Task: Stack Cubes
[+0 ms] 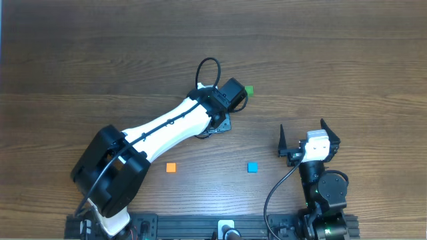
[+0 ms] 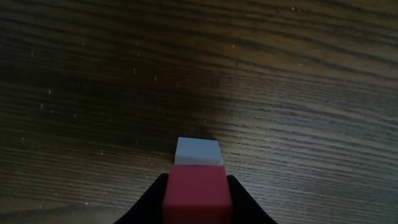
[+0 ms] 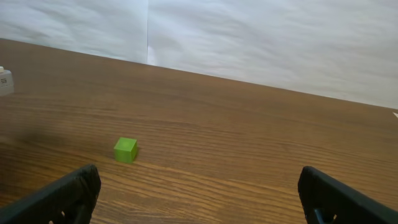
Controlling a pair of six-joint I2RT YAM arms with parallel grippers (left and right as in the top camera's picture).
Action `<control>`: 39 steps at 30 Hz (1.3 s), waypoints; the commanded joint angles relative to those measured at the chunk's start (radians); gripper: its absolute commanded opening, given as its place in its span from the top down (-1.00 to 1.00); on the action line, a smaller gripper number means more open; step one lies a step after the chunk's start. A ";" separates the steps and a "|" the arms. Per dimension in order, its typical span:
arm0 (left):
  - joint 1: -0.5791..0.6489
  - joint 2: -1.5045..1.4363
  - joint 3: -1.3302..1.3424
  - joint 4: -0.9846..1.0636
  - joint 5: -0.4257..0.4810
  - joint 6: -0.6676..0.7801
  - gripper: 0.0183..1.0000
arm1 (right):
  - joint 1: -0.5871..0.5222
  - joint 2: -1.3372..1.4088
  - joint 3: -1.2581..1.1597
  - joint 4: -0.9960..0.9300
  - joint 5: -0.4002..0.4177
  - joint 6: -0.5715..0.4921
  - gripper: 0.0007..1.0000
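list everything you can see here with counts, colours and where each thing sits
small green cube: 1, green, on the table just beyond the left arm's wrist
small orange cube: 1, orange, on the table near the left arm's base
small blue cube: 1, blue, on the table beside the right arm
small red cube: 1, red, between the left gripper's fingers
small pale cube: 1, whitish grey, close by the red cube; whether they touch is unclear
wooden table: 1, dark brown, under everything
left gripper: 1, black, shut on the red cube, mid-table
right gripper: 1, black, open, near its base
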 commanded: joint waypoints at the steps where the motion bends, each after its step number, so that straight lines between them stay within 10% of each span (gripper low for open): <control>1: 0.005 0.026 -0.004 0.003 0.006 -0.011 0.96 | 0.004 -0.008 -0.009 0.003 -0.008 0.003 -0.99; 39: 0.005 0.042 -0.004 0.007 0.014 -0.011 0.72 | 0.004 -0.008 -0.009 0.003 -0.008 0.003 -0.99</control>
